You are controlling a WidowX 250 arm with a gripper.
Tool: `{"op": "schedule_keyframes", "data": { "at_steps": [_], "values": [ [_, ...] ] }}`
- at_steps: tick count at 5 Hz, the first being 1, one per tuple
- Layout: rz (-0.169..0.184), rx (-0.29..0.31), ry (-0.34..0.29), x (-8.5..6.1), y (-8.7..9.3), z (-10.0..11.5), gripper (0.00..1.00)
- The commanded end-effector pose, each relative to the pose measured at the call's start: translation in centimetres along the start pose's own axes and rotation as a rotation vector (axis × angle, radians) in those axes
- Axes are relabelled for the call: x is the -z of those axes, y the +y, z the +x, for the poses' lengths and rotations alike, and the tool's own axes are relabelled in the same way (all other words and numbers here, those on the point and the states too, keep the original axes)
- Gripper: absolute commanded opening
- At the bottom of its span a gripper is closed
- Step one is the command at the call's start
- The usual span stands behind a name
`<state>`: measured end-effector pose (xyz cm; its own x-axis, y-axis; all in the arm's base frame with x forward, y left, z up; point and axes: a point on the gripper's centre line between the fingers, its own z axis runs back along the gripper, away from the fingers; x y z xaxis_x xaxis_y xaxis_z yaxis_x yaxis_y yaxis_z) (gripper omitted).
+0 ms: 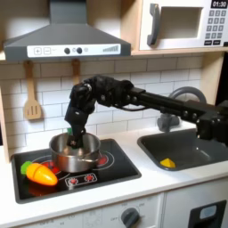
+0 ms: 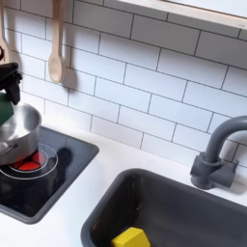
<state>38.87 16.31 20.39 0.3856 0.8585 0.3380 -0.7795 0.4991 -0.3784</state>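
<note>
We see the gripper (image 1: 75,140) down in the pot (image 1: 73,153), which sits on the stove (image 1: 107,169) toward the first exterior view's left. Fingers seem to reach down into the pot with a green item at them, but we can't tell whether they're clamped on it or just parted around it; the res is too low.

Risks as we judge them: the pot looks tilted in the second exterior view (image 2: 17,135), its rim leaning up toward the gripper (image 2: 8,87), so a rim-only pinch could slip and drop it back onto the burner (image 2: 34,162) w/ a clatter. A sideways drag could shove the pot into the carrot (image 1: 38,173) lying just beside it at the stove's front-left corner and knock it off the edge. A lift too high risks the hood (image 1: 67,40) above, and a back swing the spatula (image 1: 32,98) on the tiles.

Pose: the arm (image 1: 151,100) comes in from the first exterior view's right, runs roughly level over the sink (image 1: 183,147), bends at an elbow above the stove, then the forearm drops steeply to the pot, wrist pointing down. A yellow item (image 2: 128,237) lies in the sink, well apart from the gripper; the faucet (image 2: 217,154) stands behind it.
</note>
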Motion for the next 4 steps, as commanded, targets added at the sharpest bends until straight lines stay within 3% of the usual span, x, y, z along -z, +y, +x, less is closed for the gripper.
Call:
{"op": "schedule_keyframes", "data": {
  "at_steps": [1, 2, 3, 4],
  "values": [
    [-0.004, 0.014, -0.002, -0.5, -0.1, -0.3, 0.59],
    [-0.008, 0.023, -0.002, -0.5, -0.3, -0.4, 0.98],
    [-0.003, 0.027, -0.001, -0.4, -0.2, -0.5, 0.99],
    [-0.060, 0.028, -0.033, -1.8, -1.1, -0.6, 1.00]
  ]
}}
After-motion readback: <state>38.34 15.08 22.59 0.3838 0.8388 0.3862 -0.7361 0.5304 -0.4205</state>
